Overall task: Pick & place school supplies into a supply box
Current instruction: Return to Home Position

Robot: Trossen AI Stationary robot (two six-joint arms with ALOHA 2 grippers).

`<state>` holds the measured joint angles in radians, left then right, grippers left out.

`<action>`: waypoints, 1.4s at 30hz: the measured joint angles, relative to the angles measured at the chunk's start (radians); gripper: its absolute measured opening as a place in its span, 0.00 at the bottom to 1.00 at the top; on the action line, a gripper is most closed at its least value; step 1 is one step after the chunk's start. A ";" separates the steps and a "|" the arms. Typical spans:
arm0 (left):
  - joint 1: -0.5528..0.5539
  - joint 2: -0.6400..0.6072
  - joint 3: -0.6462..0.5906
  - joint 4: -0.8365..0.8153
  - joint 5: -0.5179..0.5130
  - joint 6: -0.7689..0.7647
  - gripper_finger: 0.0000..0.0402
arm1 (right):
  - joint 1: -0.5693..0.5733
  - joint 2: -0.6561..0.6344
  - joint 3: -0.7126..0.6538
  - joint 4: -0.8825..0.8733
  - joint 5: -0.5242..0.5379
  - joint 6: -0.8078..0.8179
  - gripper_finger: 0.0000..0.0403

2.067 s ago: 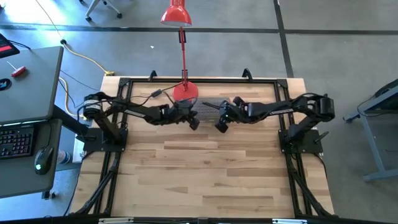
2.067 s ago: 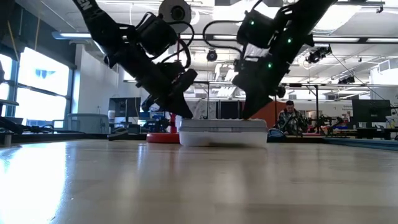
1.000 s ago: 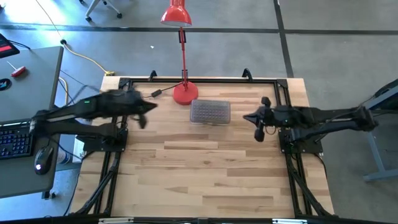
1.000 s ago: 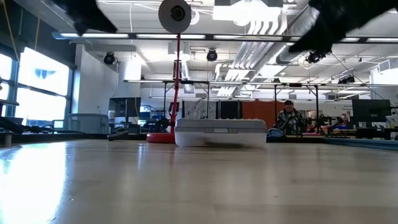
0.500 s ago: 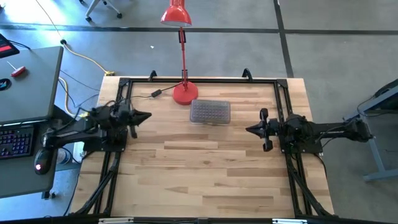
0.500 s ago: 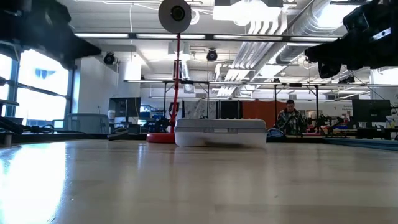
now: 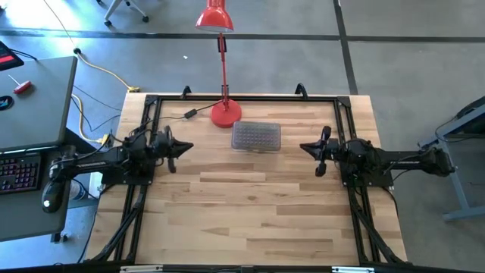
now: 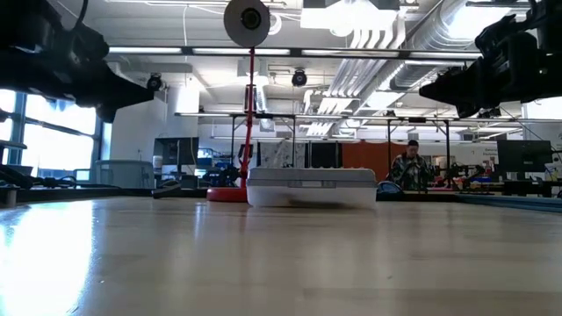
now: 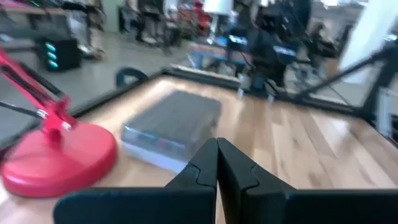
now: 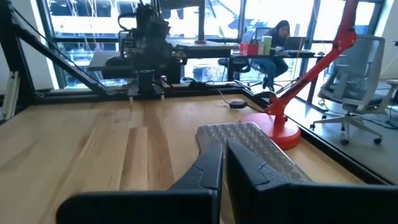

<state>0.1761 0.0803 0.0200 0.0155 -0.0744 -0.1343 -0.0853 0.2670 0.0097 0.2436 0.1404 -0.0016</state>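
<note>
No loose supplies lay on the pale wooden table (image 7: 250, 220). The dark left gripper (image 7: 180, 147) and right gripper (image 7: 309, 148) hung pinched closed, empty, at its sides. Farther back, the small clear plastic box with bumpy grey lid (image 7: 256, 136) sat closed just beside the red round lamp base (image 7: 226, 114); I judged only parking remained.

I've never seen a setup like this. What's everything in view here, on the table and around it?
Table: one, light wood, centre.
Supply box: one, clear with grey bumpy lid, closed, far middle of the table.
Desk lamp: one, red, base beside the box at the far edge.
Desk: one, grey, left of the table, with a keyboard.
People: two, one in the room behind, one seated by the windows to the left.
Left hand: one, dark, shut, over the table's left side.
Right hand: one, dark, shut, over the right side.
</note>
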 joint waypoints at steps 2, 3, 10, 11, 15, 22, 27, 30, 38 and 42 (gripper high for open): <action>0.000 0.010 0.000 -0.017 0.049 -0.001 0.10 | 0.000 0.000 0.000 0.000 -0.002 -0.004 0.00; 0.000 0.018 0.000 -0.024 0.076 -0.001 0.10 | 0.000 0.000 0.000 0.000 -0.001 -0.004 0.00; 0.000 0.049 0.000 -0.024 0.089 -0.004 0.10 | 0.000 0.000 0.000 0.000 0.000 0.000 0.00; 0.000 0.049 0.000 -0.024 0.084 -0.004 0.10 | 0.000 0.000 0.000 0.000 0.000 0.000 0.00; 0.000 0.049 0.000 -0.024 0.079 -0.004 0.10 | 0.000 0.000 0.000 0.000 -0.001 0.000 0.00; 0.000 0.049 0.000 -0.024 0.076 -0.004 0.10 | 0.000 0.000 0.000 0.000 -0.001 0.000 0.00; 0.000 0.049 0.000 -0.024 0.075 -0.004 0.10 | 0.000 0.000 0.000 0.001 -0.001 0.000 0.00; 0.000 0.049 0.000 -0.025 0.075 -0.004 0.10 | 0.000 0.000 0.000 0.001 -0.001 0.001 0.00; 0.000 0.049 0.000 -0.025 0.075 -0.004 0.10 | 0.000 0.000 -0.001 0.001 -0.001 0.001 0.00; 0.000 0.049 0.000 -0.025 0.075 -0.004 0.10 | 0.000 0.000 -0.001 0.001 -0.001 0.001 0.00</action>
<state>0.1763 0.1295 0.0204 -0.0093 0.0002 -0.1387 -0.0853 0.2672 0.0090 0.2443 0.1398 -0.0010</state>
